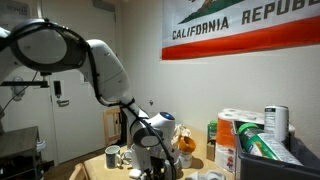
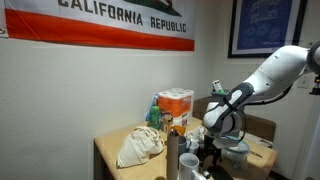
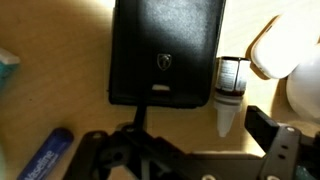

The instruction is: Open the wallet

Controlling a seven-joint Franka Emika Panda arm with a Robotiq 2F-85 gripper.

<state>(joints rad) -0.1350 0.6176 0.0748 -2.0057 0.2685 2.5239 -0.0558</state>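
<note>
My gripper (image 3: 180, 150) hangs with its jaws spread wide, holding nothing. The closed black wallet (image 3: 165, 50) lies flat on the table (image 3: 60, 30) just ahead, in front of the left jaw, its near edge running crosswise.

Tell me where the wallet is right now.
In the wrist view the black wallet lies on the wooden table at top centre, just above the gripper, a small white-capped bottle beside its right edge.

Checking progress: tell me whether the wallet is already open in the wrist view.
No, the black wallet lies folded shut, its logo cover facing up.
</note>
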